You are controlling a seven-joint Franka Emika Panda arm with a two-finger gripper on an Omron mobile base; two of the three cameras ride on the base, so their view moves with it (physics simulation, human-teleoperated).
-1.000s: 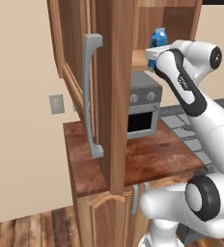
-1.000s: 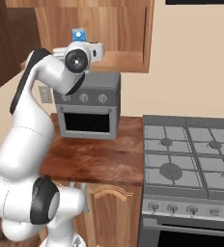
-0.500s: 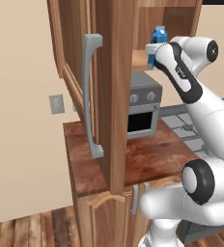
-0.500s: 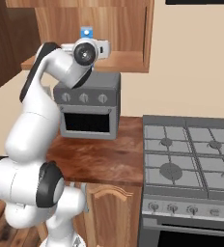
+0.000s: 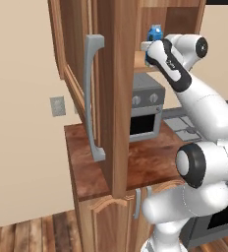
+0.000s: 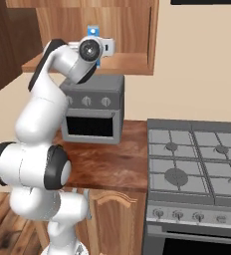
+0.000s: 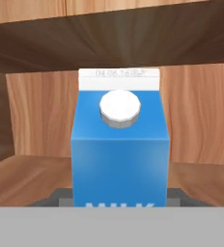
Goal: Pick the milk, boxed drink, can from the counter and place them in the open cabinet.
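The milk (image 7: 119, 159), a blue carton with a white round cap, stands upright between the jaws of my gripper (image 5: 153, 43), which is shut on it. In the left base view the milk (image 5: 155, 33) is at the open cabinet's shelf (image 5: 144, 61), just past the edge of the open door (image 5: 121, 98). From the right, the milk (image 6: 92, 31) pokes up above my gripper (image 6: 94, 40) over the shelf (image 6: 122, 62). The carton's base is hidden, so I cannot tell whether it rests on the shelf. The boxed drink and the can are out of view. The counter (image 6: 112, 159) lies below.
A grey toaster oven (image 6: 92, 114) stands on the counter under the shelf. A gas stove (image 6: 197, 164) adjoins the counter on the right. The door's long grey handle (image 5: 91, 98) juts out left of my arm. A wall outlet (image 5: 57, 106) sits on the beige wall.
My hand has carried the milk a little higher and further in over the cabinet shelf. The grip has not changed.
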